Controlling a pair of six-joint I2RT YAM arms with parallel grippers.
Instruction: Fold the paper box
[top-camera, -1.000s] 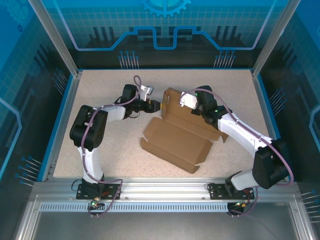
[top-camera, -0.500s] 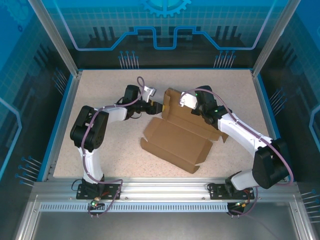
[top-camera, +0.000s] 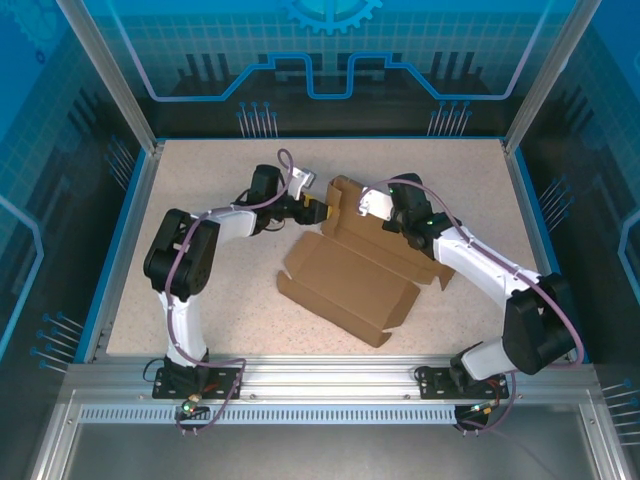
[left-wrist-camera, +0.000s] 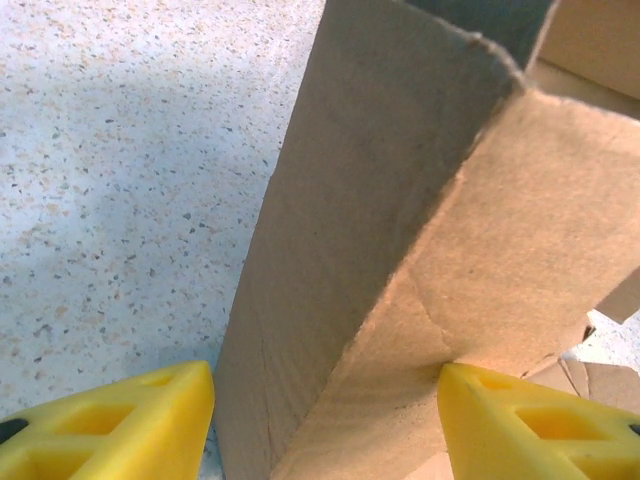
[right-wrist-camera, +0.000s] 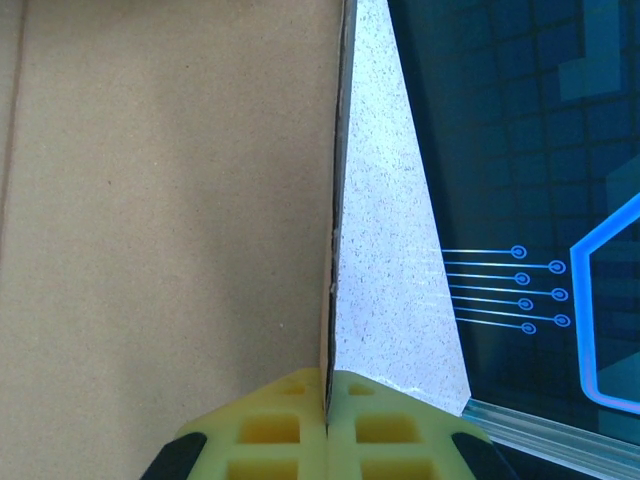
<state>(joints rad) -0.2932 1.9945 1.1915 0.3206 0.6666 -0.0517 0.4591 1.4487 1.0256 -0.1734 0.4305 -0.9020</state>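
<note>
Item: the paper box (top-camera: 345, 285), plain brown corrugated cardboard, partly formed. Location: middle of the speckled beige worktop (top-camera: 240, 310), a little toward the far and right edges. Condition: the main body lies open and shallow, set at a slant, with one corner pointing toward the near edge; low walls are raised along its sides; a further panel stands upright on the far side, between the two arms. Left gripper (left-wrist-camera: 325, 385): reaching in from the left toward the upright panel's left end. Its jaws are spread roughly midway and straddle a vertical folded corner of cardboard; the yellow fingers (left-wrist-camera: 110, 425) sit one on each side of that corner, right up against it or just beside it, and whether they press on it cannot be told. Right gripper (right-wrist-camera: 328, 410): reaching in from the right at the upright panel. Its jaws are closed tight on the thin edge of the cardboard sheet, which runs straight up from between the yellow fingertips (right-wrist-camera: 270, 430); brown board lies to one side of that edge, bare worktop to the other.
</note>
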